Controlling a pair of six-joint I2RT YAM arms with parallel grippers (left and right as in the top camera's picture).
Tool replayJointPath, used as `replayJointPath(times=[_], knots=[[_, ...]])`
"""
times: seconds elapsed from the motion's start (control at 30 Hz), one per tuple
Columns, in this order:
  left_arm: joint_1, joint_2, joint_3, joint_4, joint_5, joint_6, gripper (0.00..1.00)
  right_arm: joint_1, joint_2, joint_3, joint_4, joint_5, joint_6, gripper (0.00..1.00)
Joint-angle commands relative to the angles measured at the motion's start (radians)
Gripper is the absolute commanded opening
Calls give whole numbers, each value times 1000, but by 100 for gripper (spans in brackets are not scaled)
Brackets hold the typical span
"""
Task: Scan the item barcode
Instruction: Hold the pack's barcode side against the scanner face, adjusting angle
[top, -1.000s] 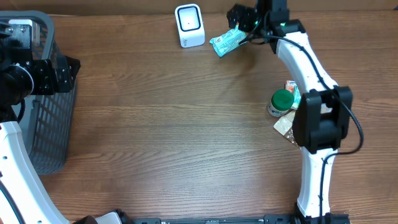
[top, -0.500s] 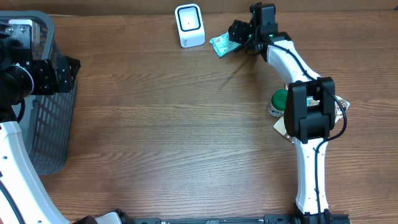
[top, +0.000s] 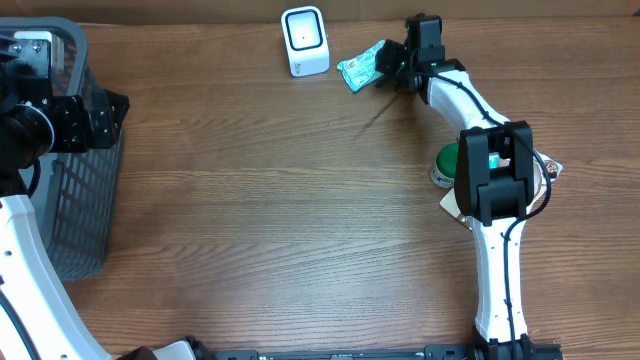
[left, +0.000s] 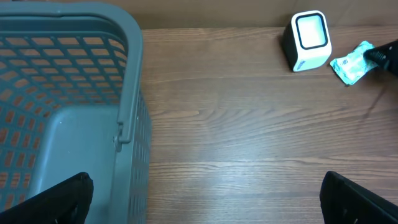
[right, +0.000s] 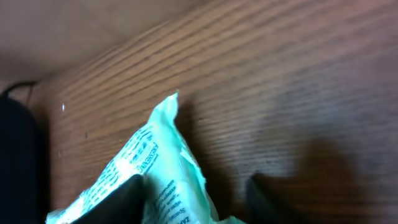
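A brown table (top: 280, 200) with fine darker wood grain running across it. The scanner (top: 304, 40) is white, with a dark-rimmed pale window and a black side. The packet (top: 362, 67) is mint green with dark green lettering. The basket (top: 80, 200) is grey, its walls an open grid of small rectangular holes. A jar lid (top: 452, 158) is solid green. The right arm (top: 455, 90) and left arm (top: 25, 260) are white with black joints
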Motion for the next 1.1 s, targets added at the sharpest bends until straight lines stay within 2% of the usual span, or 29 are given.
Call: replayJointPath(times=[0.0, 0.1, 0.3, 0.47, 0.67, 0.9, 1.07], knots=[[-6, 2, -1, 1, 10, 19, 100, -2, 36, 18, -6, -90, 21, 41], [-6, 2, -1, 1, 10, 19, 100, -3, 37, 18, -8, -169, 21, 22], [-7, 2, -1, 1, 10, 19, 100, -13, 17, 18, -51, -238, 16, 9], [-6, 2, -1, 1, 10, 19, 100, -23, -57, 18, -176, -238, -70, 4], [-7, 2, -1, 1, 10, 19, 100, -21, -214, 18, -306, -238, -157, 4], [-7, 2, -1, 2, 10, 19, 99, 20, -387, 18, -317, -209, -201, 4], [-6, 2, -1, 1, 10, 19, 99, 101, -466, 18, -290, -31, -301, 4]])
